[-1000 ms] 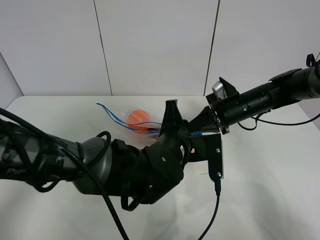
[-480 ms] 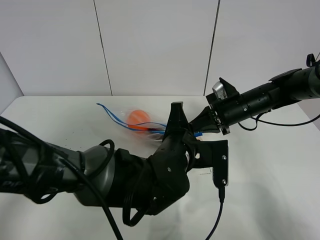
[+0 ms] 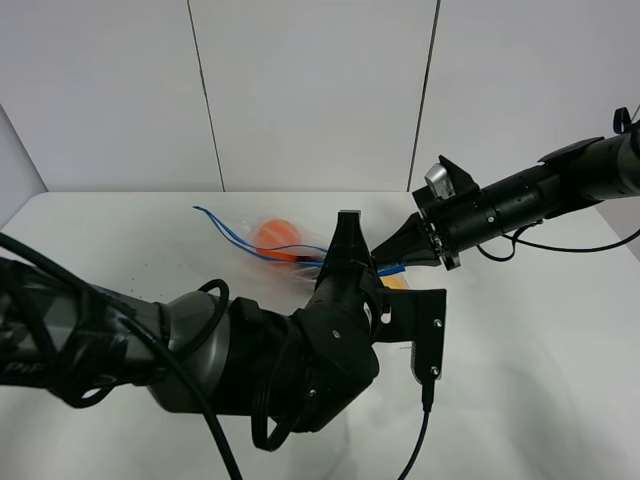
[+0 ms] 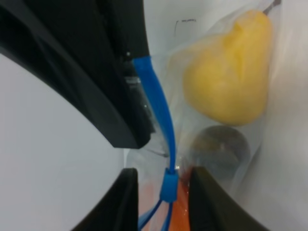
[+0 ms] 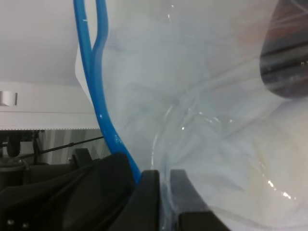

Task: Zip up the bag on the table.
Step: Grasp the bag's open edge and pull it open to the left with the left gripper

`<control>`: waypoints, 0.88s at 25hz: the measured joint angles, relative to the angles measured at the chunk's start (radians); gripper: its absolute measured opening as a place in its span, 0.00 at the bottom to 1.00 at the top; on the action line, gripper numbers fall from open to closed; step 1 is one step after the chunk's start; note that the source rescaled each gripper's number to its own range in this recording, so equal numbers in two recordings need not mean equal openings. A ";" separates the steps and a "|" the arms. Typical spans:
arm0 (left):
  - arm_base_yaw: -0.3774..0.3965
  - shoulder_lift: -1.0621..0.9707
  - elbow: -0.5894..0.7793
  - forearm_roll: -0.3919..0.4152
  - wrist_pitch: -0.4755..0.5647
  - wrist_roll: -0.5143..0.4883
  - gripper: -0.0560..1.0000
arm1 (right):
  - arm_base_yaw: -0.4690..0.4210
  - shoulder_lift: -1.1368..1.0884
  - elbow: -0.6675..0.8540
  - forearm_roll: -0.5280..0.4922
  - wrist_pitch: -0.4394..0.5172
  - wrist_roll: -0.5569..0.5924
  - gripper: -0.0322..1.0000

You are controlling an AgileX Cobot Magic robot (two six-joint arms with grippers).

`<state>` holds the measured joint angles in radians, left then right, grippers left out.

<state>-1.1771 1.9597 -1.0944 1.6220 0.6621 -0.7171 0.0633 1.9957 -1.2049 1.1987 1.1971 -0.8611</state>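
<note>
Both arms reach in, grippers meeting near centre.
Left arm [image 3: 200, 340] enters from the lower left with its wrist bent upward; left gripper [image 4: 163, 174] has jaws narrowly apart. Right arm [image 3: 520, 200] is stretched in from the right; right gripper [image 5: 163, 179] is pinched to a slit on the bag [image 5: 216, 96].
</note>
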 joint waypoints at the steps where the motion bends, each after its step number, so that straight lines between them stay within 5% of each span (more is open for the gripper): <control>1: 0.000 0.000 0.000 -0.001 0.000 0.003 0.25 | 0.000 0.000 0.000 0.000 0.000 0.000 0.03; 6: -0.001 0.000 0.000 -0.002 0.000 0.019 0.16 | 0.000 0.000 0.000 0.000 0.000 0.000 0.03; 22: -0.022 0.000 0.000 -0.003 -0.001 0.049 0.15 | 0.000 0.000 0.000 0.001 0.000 0.000 0.03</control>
<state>-1.1991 1.9597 -1.0948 1.6192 0.6612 -0.6679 0.0633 1.9957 -1.2049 1.1994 1.1971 -0.8611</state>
